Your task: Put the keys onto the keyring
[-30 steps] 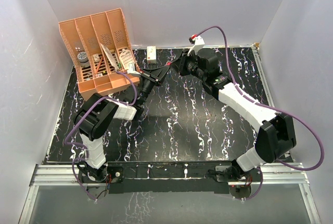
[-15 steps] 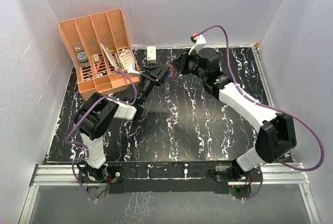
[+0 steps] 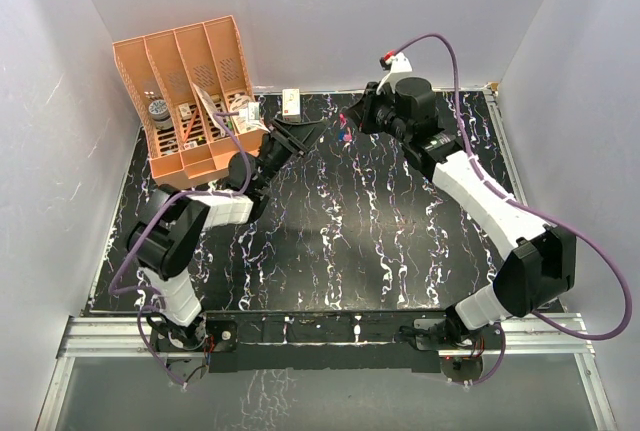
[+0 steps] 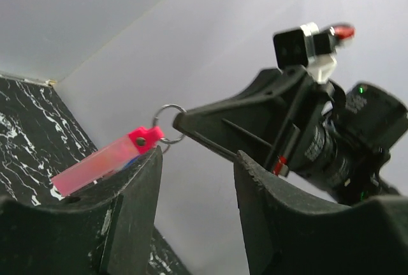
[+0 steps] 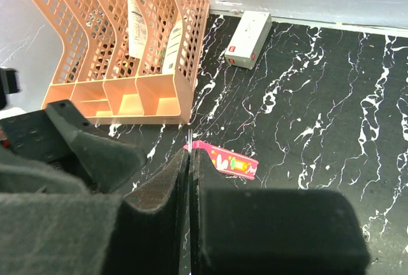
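1. The right gripper (image 5: 190, 155) was seen with its fingers pressed together on the thin metal ring of the keyring (image 5: 227, 160); in the right wrist view, the pink tag was seen lying out to the right of the fingertips, above the black marbled tabletop (image 5: 319, 96).
2. From the left wrist camera, the keyring (image 4: 105, 163) was shown hanging from the tip of the right gripper (image 4: 182, 120); its tag was tilted down to the left, clear of the table.
3. The left gripper (image 4: 199, 160) was held with its fingers apart and nothing between them; the tag was seen just above its left finger, though whether the two touched could not be told.
4. In the overhead view, the two grippers were found near each other over the far middle of the tabletop (image 3: 330, 241); the left gripper (image 3: 300, 136) was pointed at the right gripper (image 3: 348, 129), with the keyring (image 3: 343, 135) at the latter's tip.
5. An orange mesh file organiser (image 3: 190, 91) was set in the far left corner; a small white box (image 3: 292, 103) was placed just to its right against the back wall.
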### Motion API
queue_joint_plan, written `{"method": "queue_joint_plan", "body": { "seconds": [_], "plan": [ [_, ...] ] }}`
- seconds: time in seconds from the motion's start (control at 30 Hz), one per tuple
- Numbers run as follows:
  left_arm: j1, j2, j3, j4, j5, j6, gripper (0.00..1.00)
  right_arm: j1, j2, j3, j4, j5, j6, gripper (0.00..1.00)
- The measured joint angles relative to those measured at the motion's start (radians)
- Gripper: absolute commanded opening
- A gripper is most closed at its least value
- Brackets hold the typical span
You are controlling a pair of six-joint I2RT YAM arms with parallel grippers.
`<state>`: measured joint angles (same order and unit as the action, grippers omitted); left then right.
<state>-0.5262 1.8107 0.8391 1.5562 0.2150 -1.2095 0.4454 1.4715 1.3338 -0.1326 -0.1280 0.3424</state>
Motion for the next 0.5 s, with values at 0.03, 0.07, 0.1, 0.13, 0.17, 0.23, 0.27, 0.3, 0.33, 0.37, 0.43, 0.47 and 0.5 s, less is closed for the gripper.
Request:
{"method": "queue_joint_plan", "body": {
  "seconds": [0.03, 0.07, 0.1, 0.13, 0.17, 0.23, 0.27, 0.3, 0.33, 0.37, 0.43, 0.47, 0.5],
  "plan": [
    [-0.002, -0.019, 0.004, -0.014, 0.015, 0.032, 0.48, -0.001, 0.0, 0.013, -0.015, 0.0, -0.002, 0.0],
    [-0.006, -0.045, 0.006, -0.037, 0.034, 0.079, 0.49, -0.002, 0.0, 0.032, -0.038, -0.002, -0.005, 0.0],
    [-0.01, -0.071, 0.006, -0.064, 0.049, 0.126, 0.5, -0.002, 0.0, 0.049, -0.053, -0.002, -0.007, 0.0],
    [-0.014, -0.097, 0.008, -0.096, 0.064, 0.175, 0.5, -0.002, 0.0, 0.066, -0.069, -0.003, -0.01, 0.0],
    [-0.018, -0.119, 0.013, -0.129, 0.075, 0.222, 0.5, -0.002, 0.0, 0.082, -0.084, -0.003, -0.014, 0.0],
    [-0.027, -0.158, 0.023, -0.191, 0.092, 0.315, 0.5, -0.002, 0.0, 0.109, -0.109, -0.006, -0.023, 0.0],
    [-0.031, -0.172, 0.025, -0.216, 0.098, 0.357, 0.5, -0.002, 0.0, 0.117, -0.118, -0.008, -0.025, 0.0],
    [-0.035, -0.183, 0.026, -0.238, 0.103, 0.397, 0.51, -0.002, 0.0, 0.128, -0.131, -0.01, -0.027, 0.0],
    [-0.04, -0.189, 0.026, -0.258, 0.107, 0.434, 0.51, -0.002, 0.0, 0.137, -0.143, -0.01, -0.03, 0.0],
    [-0.045, -0.191, 0.026, -0.278, 0.108, 0.47, 0.51, -0.002, 0.0, 0.145, -0.156, -0.012, -0.031, 0.0],
    [-0.056, -0.191, 0.026, -0.328, 0.105, 0.541, 0.52, -0.002, 0.0, 0.155, -0.174, -0.016, -0.034, 0.0],
    [-0.062, -0.191, 0.026, -0.355, 0.1, 0.575, 0.53, -0.002, 0.0, 0.161, -0.186, -0.02, -0.035, 0.0],
    [-0.068, -0.191, 0.026, -0.376, 0.09, 0.608, 0.54, -0.002, 0.0, 0.165, -0.198, -0.024, -0.037, 0.0]
  ]
}}
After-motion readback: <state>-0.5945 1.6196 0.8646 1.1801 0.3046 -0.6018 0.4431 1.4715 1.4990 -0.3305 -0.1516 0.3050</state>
